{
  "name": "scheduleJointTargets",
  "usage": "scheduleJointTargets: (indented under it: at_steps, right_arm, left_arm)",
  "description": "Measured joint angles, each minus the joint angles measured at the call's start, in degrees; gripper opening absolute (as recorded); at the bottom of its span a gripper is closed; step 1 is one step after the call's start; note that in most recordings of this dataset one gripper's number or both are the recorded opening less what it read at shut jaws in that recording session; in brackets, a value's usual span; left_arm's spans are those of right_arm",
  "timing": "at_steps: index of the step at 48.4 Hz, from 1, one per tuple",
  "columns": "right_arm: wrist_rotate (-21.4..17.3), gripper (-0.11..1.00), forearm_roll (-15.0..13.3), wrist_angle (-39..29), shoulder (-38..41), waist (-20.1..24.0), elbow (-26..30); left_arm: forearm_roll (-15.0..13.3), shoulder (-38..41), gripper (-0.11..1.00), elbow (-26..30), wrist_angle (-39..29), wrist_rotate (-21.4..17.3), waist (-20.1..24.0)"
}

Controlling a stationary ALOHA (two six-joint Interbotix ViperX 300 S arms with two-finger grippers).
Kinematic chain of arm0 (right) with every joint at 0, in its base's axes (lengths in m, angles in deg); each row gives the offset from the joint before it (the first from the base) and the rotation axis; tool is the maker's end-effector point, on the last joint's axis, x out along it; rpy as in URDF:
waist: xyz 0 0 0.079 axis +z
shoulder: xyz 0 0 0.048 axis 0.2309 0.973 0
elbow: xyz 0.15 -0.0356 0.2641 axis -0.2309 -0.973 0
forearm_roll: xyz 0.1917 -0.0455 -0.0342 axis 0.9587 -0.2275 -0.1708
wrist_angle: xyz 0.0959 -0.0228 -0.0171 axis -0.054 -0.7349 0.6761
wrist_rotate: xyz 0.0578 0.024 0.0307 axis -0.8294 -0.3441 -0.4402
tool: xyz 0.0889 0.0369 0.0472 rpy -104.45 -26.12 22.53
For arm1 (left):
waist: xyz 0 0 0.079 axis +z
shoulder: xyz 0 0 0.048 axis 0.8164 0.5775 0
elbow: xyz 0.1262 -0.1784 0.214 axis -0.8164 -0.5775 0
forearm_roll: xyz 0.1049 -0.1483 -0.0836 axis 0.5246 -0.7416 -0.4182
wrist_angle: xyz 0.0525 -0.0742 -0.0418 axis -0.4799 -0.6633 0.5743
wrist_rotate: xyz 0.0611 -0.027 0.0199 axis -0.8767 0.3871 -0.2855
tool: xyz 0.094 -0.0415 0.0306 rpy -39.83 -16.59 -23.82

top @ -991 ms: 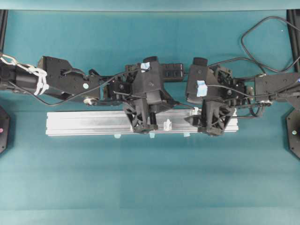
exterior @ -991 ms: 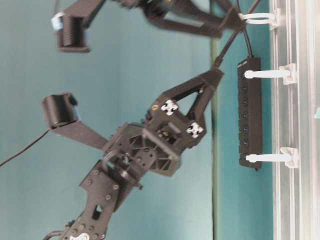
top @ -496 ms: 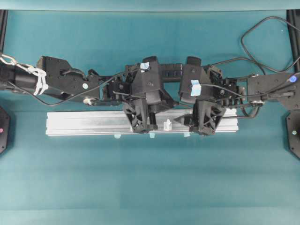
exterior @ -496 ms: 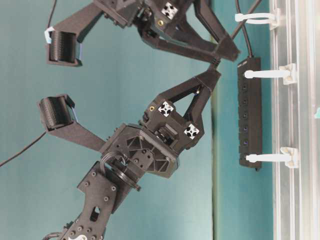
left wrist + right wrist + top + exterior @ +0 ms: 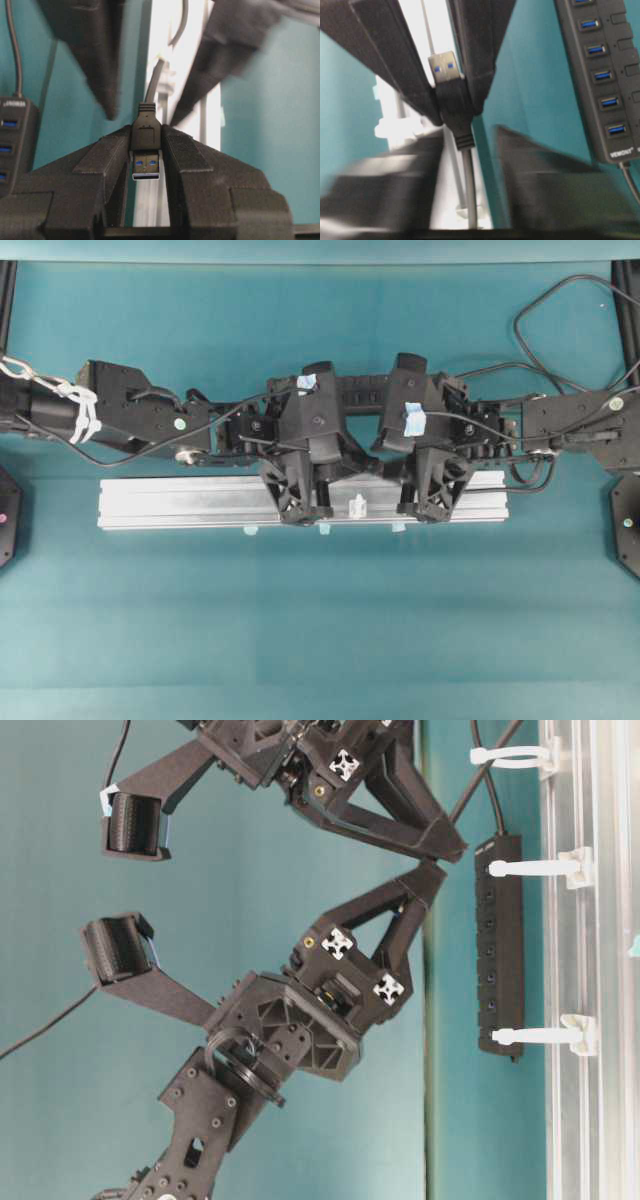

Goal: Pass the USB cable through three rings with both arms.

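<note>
My left gripper (image 5: 146, 132) is shut on the black plug (image 5: 146, 145) of the USB cable (image 5: 152, 85), metal end pointing back at the camera. The right gripper (image 5: 468, 135) sits tip to tip with it, just behind the plug (image 5: 445, 70). Its blurred fingers flank the cable (image 5: 469, 185). From table level the right gripper (image 5: 455, 845) has its tips touching the left gripper (image 5: 428, 885). Three white rings (image 5: 510, 757) (image 5: 535, 868) (image 5: 535, 1036) stand on the rail. Overhead, only the middle ring (image 5: 357, 506) shows, between the left gripper (image 5: 355, 468) and the right gripper (image 5: 385, 470).
The silver rail (image 5: 180, 502) lies across the teal table just in front of both arms. A black multi-port hub (image 5: 500, 945) lies alongside it, under the grippers. Loose black cable loops at the back right (image 5: 540, 315).
The right arm has slid left until its gripper meets the left one, and its jaws have closed in from wide open around the cable. The left gripper has kept still with the plug.
</note>
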Motion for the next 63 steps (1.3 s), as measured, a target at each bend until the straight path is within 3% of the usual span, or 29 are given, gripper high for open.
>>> scheduleJointTargets:
  at_steps: [4,20,43,45,55,63]
  right_arm:
    - [0.0,-0.06,0.0,0.18,0.0,0.09,0.0]
    - [0.0,-0.06,0.0,0.26,0.0,0.26,0.0]
    - [0.09,-0.09,-0.26,-8.53,-0.26,3.16,0.44]
    - [0.09,-0.09,-0.35,-8.61,-0.26,3.34,0.44]
    - [0.18,-0.09,-0.09,-10.81,-0.26,3.6,-0.7]
    - [0.18,-0.09,-0.09,-10.63,-0.26,3.6,-0.7]
  left_arm:
    - [0.0,-0.18,0.24,-0.26,0.09,0.09,0.09]
    - [0.0,-0.26,0.24,-0.44,0.09,0.26,0.09]
    - [0.0,-2.37,0.24,-3.43,0.18,0.88,-0.53]
    - [0.0,-2.72,0.27,-3.87,0.09,0.88,-0.53]
    - [0.0,-6.15,0.77,-7.38,0.09,1.05,0.09]
    - [0.0,-7.73,0.73,-8.35,0.09,0.79,-0.09]
